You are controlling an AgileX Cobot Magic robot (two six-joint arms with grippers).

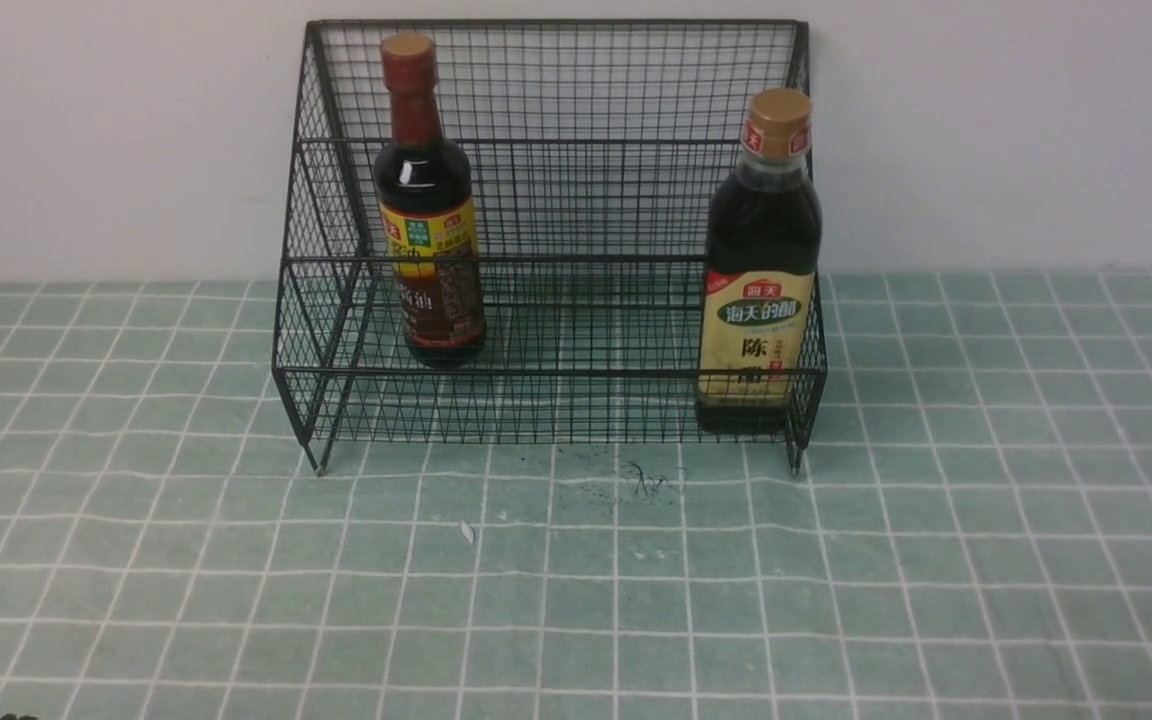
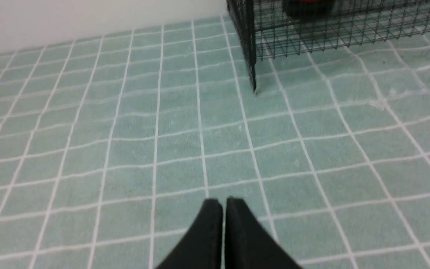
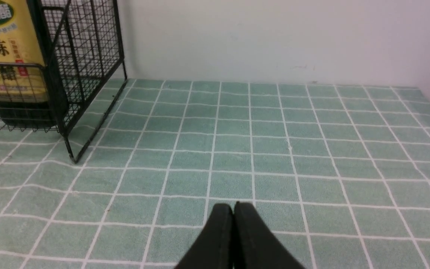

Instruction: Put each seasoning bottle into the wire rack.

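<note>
The black wire rack [image 1: 556, 200] stands at the back against the wall. The slim bottle with the dark-red cap [image 1: 428, 220] stands upright on its upper tier at the left. The broader bottle with the gold cap [image 1: 758, 290] stands upright on the lower tier at the right; it also shows in the right wrist view [image 3: 11, 63]. The rack's corner shows in the left wrist view [image 2: 252, 56] and the right wrist view [image 3: 84, 63]. My left gripper [image 2: 224, 203] is shut and empty over the cloth. My right gripper [image 3: 233, 207] is shut and empty, away from the rack. Neither gripper shows in the front view.
A green checked cloth [image 1: 576, 580] covers the table. A dark scribble mark [image 1: 641, 480] and a small white fleck [image 1: 467, 532] lie in front of the rack. A pale wall [image 1: 1016, 130] stands right behind the rack.
</note>
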